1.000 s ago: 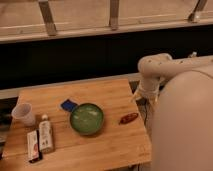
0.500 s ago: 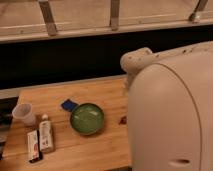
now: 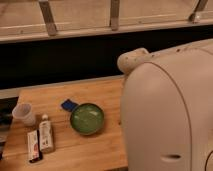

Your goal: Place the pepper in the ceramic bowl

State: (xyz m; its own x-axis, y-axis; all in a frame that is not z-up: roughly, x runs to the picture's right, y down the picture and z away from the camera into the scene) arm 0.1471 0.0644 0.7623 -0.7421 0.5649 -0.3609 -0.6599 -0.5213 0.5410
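Green and glossy, the ceramic bowl (image 3: 87,118) sits empty near the middle of the wooden table (image 3: 95,150). A blue flat piece (image 3: 68,105) lies just beside its far-left rim, and a translucent cup (image 3: 24,113) and two small packages (image 3: 46,134) stand well off to the left. The pepper we cannot see: the bulky white arm (image 3: 170,110) fills the right of the view and covers that side of the table, so we judge it lies somewhere behind it, to the bowl's right. The gripper is hidden by that same housing, and we cannot tell how it stands or whether it holds anything. The step in hand looks to us like the reach for the pepper. To do it well, we should come down straight over the pepper, set the grip across its narrow width rather than along its length, and take it near the middle so it doesn't pivot. We should keep clear of the bowl's rim, since a nudge could slide it across the smooth wood.
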